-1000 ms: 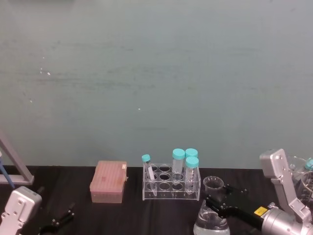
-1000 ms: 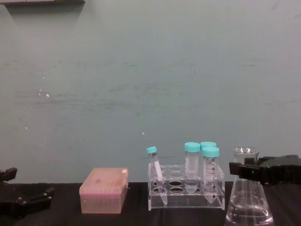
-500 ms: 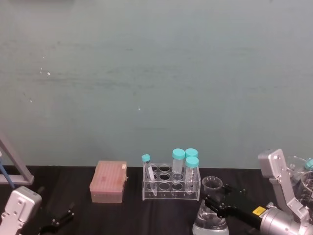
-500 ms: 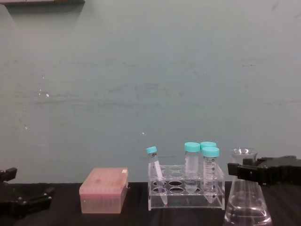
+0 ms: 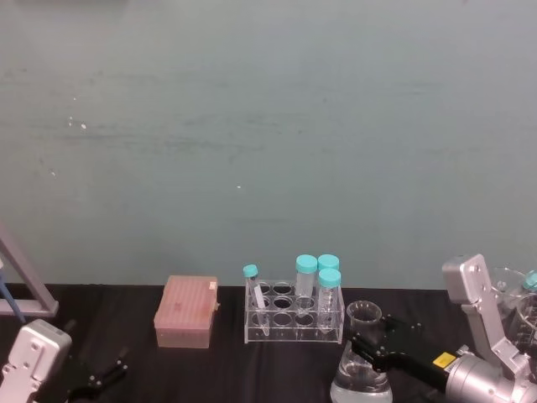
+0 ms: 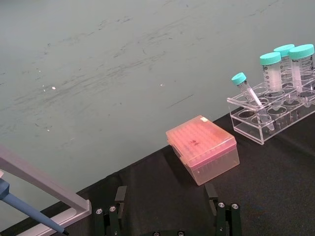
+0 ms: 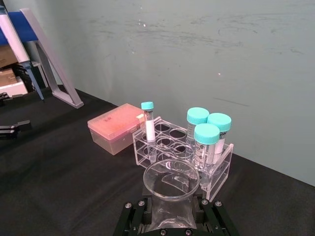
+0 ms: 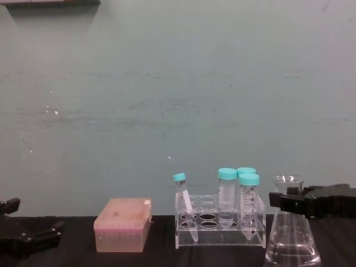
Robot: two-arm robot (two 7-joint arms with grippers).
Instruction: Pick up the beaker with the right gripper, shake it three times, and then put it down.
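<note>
The beaker [image 8: 292, 233] is clamped at its neck by the right gripper [image 8: 289, 203], just right of the tube rack [image 8: 219, 228]; the left gripper [image 8: 25, 240] is parked open, well left.

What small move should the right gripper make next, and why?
Probably opening to let go. The right gripper is shut on the beaker at its neck, with the tube rack close beside it, and the shaking is likely done.
</note>
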